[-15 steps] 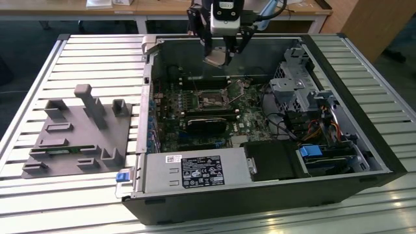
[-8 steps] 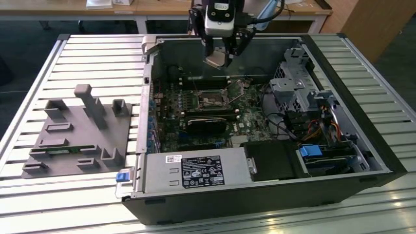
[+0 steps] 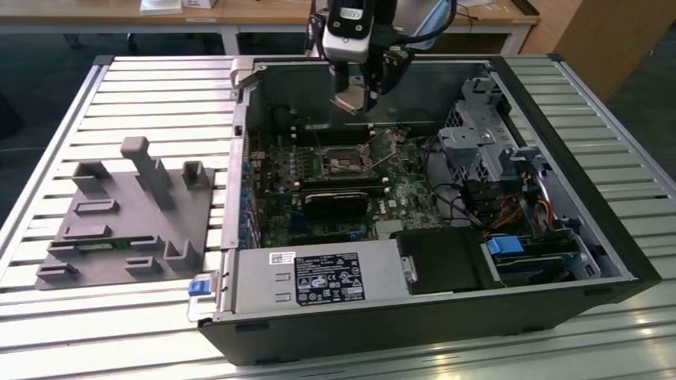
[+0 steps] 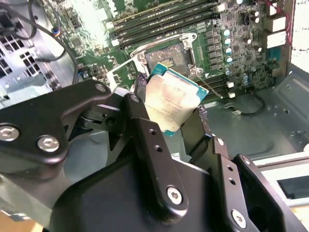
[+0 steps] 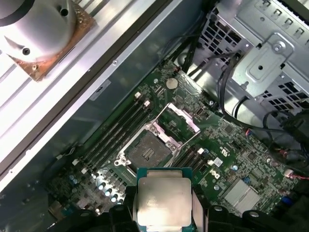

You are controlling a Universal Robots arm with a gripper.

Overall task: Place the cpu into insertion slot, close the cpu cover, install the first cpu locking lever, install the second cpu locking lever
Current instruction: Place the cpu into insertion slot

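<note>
Gripper (image 4: 171,98) clamped on the cpu (image 5: 163,200), pads on two opposite edges. Chip hangs above the insertion slot (image 5: 147,152), a little off to one side, not yet in it. The cpu cover (image 5: 179,120) is flipped open at the slot's edge.

Judgement: chip is light, stiff and thin, w/ a smooth metal top, so it may slip. Underside is prob. fragile, so an edge hold is right.

Hidden: chip underside. Slot pins too fine to make out.

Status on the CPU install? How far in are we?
Done: nothing seated yet; the insertion slot is bare and the cpu cover is flipped open. In hand: the gripper is shut on the cpu, held in the air above the motherboard. Left: seating the chip, closing the cover, both latching steps.
</note>
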